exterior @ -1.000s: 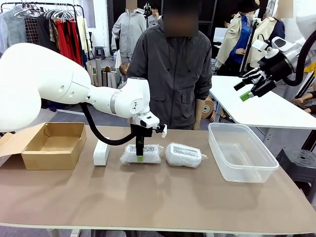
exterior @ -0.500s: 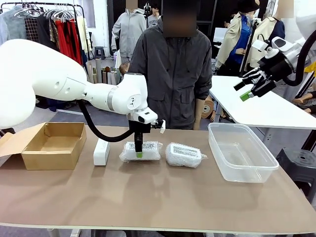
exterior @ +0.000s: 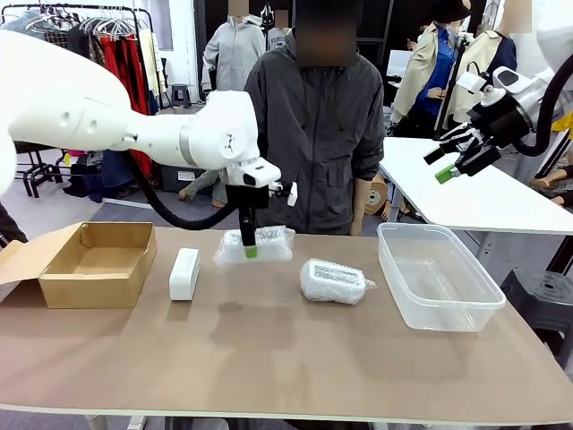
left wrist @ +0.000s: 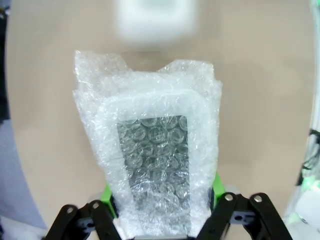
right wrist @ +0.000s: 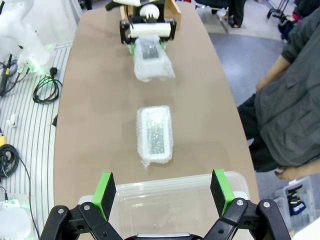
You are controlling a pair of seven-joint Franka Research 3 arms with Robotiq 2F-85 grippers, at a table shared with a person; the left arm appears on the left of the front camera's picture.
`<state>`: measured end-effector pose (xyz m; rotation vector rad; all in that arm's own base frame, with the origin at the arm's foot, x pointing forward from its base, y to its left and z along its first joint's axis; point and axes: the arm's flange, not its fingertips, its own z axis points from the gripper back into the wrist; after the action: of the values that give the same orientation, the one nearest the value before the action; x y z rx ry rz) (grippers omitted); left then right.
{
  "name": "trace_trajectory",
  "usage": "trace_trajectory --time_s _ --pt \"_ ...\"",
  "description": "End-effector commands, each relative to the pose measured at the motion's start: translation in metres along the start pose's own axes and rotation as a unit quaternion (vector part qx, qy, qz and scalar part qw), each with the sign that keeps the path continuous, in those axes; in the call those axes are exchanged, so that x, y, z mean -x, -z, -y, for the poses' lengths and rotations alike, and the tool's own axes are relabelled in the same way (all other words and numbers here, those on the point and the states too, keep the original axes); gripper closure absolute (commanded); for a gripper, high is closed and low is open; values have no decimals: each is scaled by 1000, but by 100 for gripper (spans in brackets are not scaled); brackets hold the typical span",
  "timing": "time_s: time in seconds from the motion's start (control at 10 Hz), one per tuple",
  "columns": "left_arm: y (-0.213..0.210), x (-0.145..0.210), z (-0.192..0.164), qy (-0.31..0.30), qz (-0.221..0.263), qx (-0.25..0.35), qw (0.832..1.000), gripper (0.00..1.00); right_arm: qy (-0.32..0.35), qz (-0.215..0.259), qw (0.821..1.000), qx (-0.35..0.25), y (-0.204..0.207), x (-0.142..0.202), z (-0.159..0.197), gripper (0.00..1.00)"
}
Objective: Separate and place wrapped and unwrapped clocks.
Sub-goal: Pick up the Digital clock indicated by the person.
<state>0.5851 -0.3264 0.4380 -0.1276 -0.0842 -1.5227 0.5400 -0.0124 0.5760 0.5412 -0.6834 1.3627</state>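
Resting nearest on the table (exterior: 269, 367): bare white clock (exterior: 184, 273) leftward, 2nd wrapped clock (exterior: 333, 280) rightward. Just beyond and between them, pinching 1 wrapped clock (exterior: 273, 242) across its short side in the left gripper (exterior: 251, 242), clear of the table, long axis running left-right (wrap bulging out either side). Likely going rightward toward the clear tub (exterior: 407, 278), with the 2nd wrapped clock lying low in that path; cardboard box (exterior: 94, 288) sitting opposite, far left. Farthest, hovering high past the tub: right gripper (exterior: 439, 164), spread wide, carrying nothing.

wrapped clock (exterior: 273, 244) (exterior: 333, 281) x2 | unwrapped clock (exterior: 184, 273) x1 | tub (exterior: 448, 313) x1 | cardboard box (exterior: 98, 291) x1
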Motion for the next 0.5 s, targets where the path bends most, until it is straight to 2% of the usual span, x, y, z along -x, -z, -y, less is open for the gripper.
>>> trace_trajectory --time_s 0.0,0.2,0.4 --pt "-32 6 8 -23 -10 -14 1000 100 -2 0 1000 0 0 -1 0 0" --pt "-79 3 13 -33 -6 -51 998 100 -2 0 1000 0 0 -1 0 0" --pt "-131 -4 16 -12 -11 -75 997 100 -2 0 1000 0 0 -1 0 0"
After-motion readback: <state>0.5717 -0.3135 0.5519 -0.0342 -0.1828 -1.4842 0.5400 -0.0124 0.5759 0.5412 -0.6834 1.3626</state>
